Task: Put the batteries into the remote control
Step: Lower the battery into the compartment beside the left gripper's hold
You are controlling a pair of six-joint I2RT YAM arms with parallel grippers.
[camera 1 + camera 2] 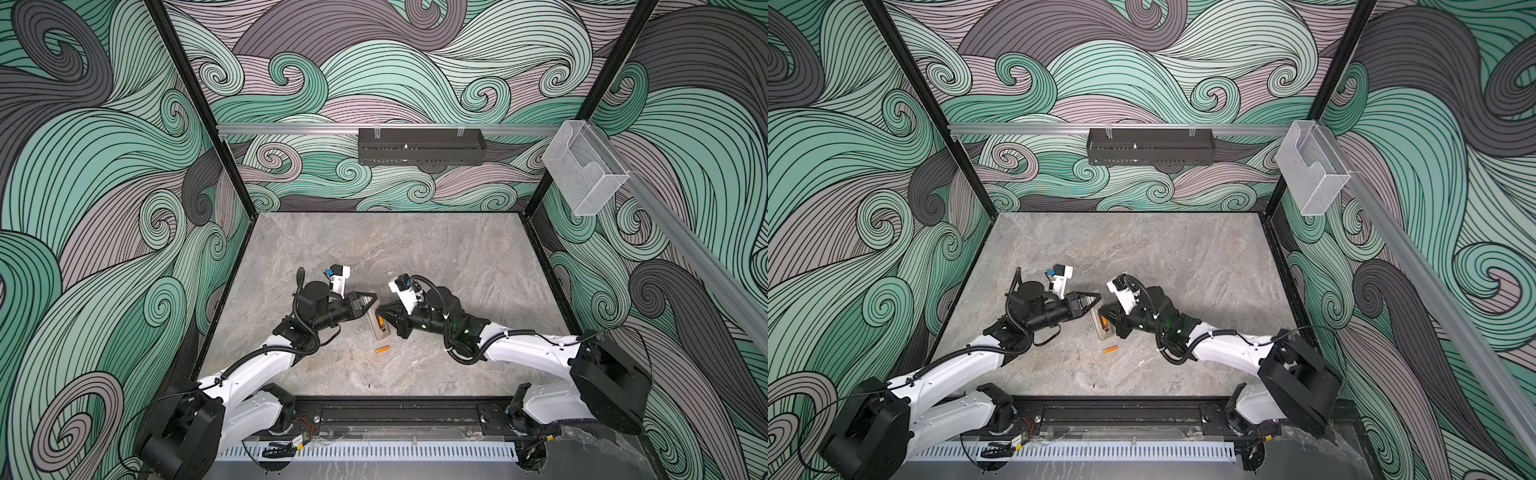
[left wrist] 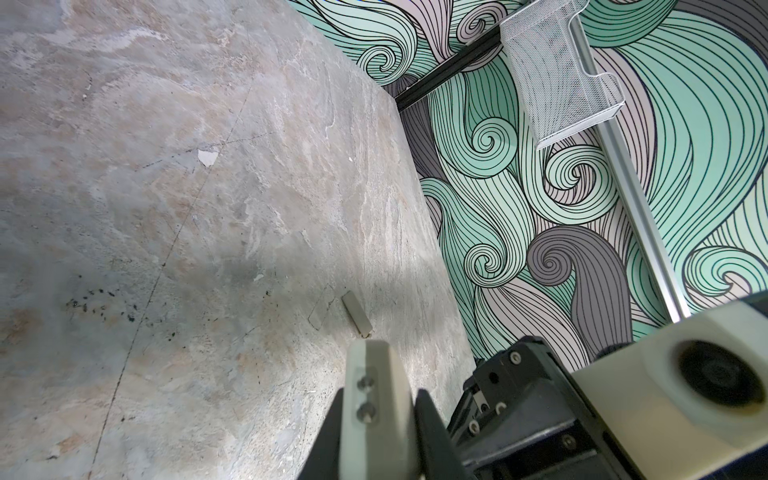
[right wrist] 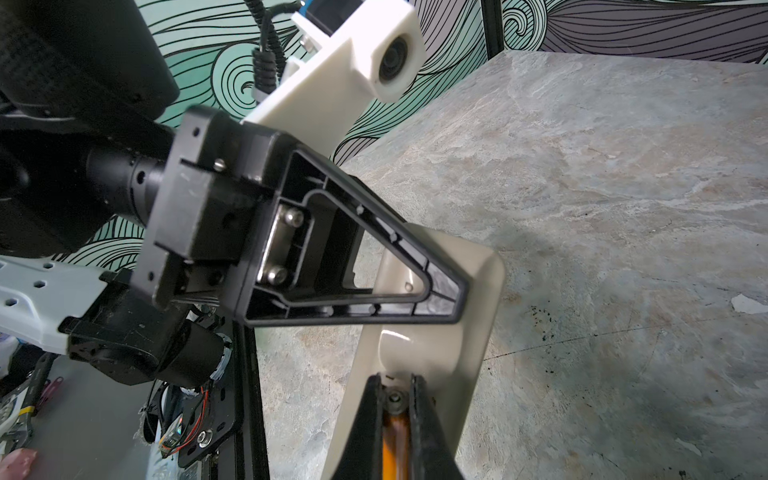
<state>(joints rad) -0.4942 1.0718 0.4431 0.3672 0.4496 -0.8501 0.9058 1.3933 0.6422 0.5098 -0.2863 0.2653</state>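
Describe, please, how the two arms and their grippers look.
The left arm and right arm have white shells, black joints and black ribbed cables. The left gripper and right gripper are black with triangular open-frame fingers; a white camera mount tops each wrist.

both arms reach low toward the middle, wrists turned inward, tips nearly meeting. we note left gripper [image 1: 371, 306] clamped on the remote control [image 1: 376, 331]. right gripper [image 3: 395, 384] pinched tight on a battery [image 3: 392, 453].

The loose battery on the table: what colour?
Orange; the battery shows best in a top view.
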